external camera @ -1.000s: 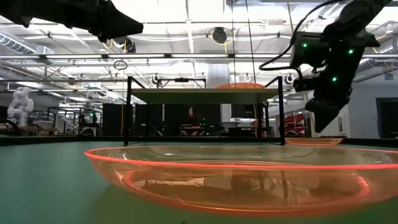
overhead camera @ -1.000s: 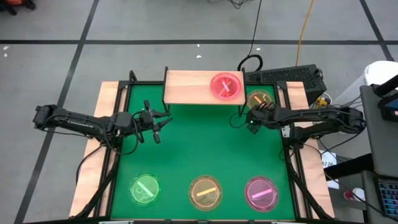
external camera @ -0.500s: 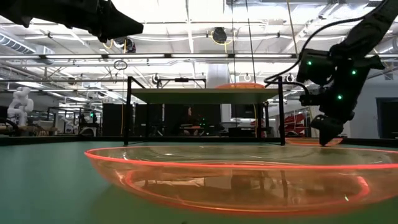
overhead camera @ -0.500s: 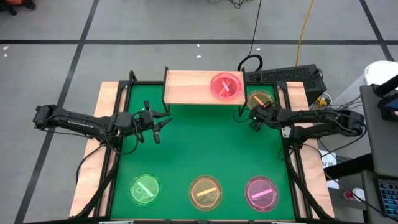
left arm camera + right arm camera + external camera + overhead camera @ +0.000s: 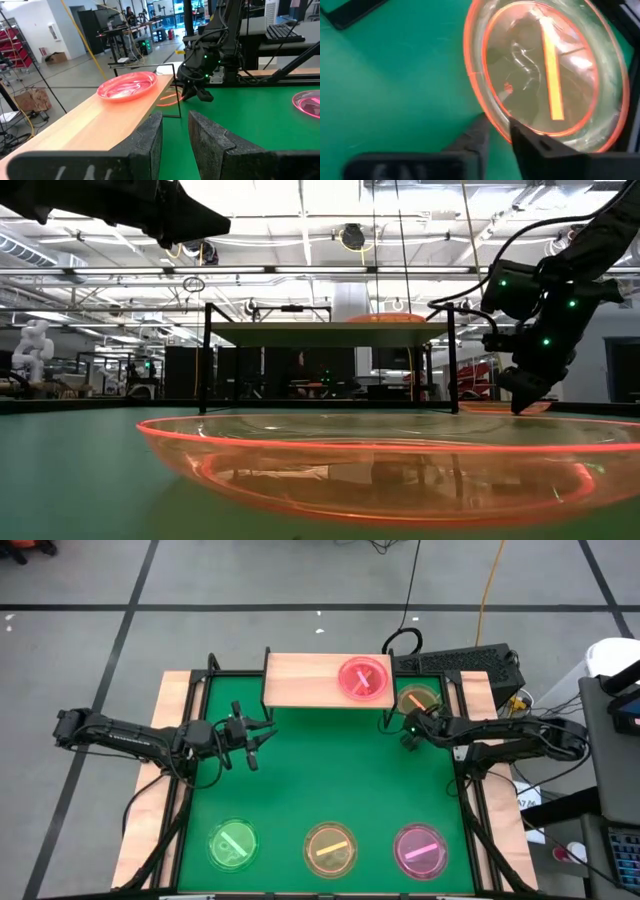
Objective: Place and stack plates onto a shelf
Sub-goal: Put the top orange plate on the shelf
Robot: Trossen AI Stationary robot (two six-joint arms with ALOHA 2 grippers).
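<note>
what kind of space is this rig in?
Likely a robotics lab or industrial workshop: exposed ceiling ducts and strip lights, taped concrete floor, workbenches behind the shelf, and a white humanoid-looking robot in back.

Green mat (image 5: pixel 330 780) on my table, plates laid out.
I see the orange plate (image 5: pixel 547 75) at the right gripper's (image 5: pixel 501 131) fingertips; green (image 5: pixel 233 843), orange (image 5: pixel 330 848), pink (image 5: pixel 419 848) lie well apart from both jaws.

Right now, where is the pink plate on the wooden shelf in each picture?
High view: pink plate sits on the right part of the shelf.
Low view: only a thin edge shows atop the shelf, right of centre.
Left wrist view: left of centre, on the board.
Right wrist view: not in it.
Shared landmark: the shelf.
</note>
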